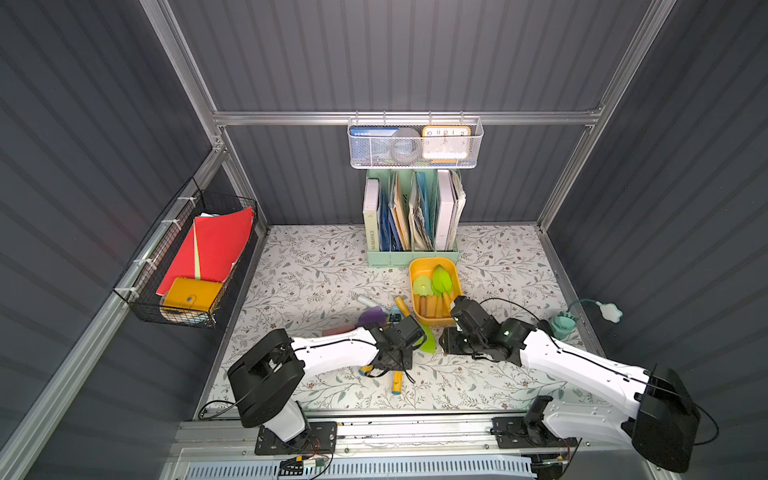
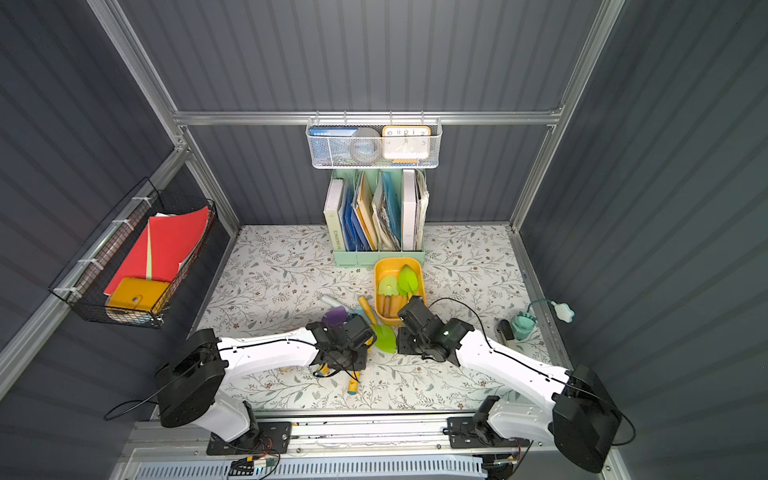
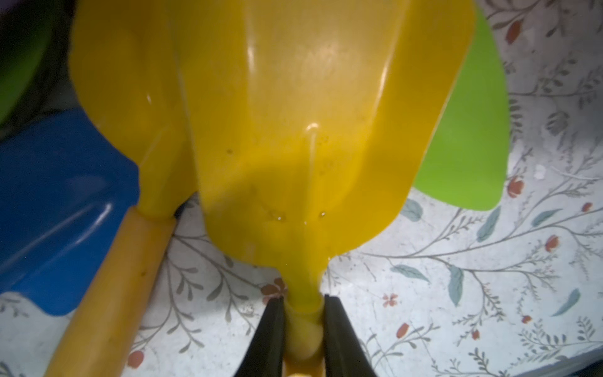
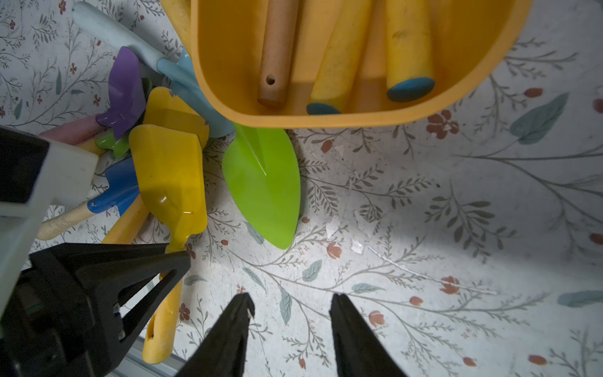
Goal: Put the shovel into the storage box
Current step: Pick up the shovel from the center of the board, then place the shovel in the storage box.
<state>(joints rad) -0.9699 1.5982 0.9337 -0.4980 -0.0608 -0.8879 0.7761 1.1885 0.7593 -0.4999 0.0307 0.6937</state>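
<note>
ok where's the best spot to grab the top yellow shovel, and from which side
Probably the narrow neck between blade and handle, coming from the handle end. The yellow shovel lies atop the pile; its blade looks too broad and flat, while the neck is slim and clear of neighbours. The left gripper is shut there.

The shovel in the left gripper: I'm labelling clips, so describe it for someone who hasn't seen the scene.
Before the mint-green file rack sits the yellow-orange storage box, with a heap of toy shovels beside it. Find the yellow-bladed shovel next to the green blade; unlike the other yellow shovel, its neck is clamped in the left gripper.
</note>
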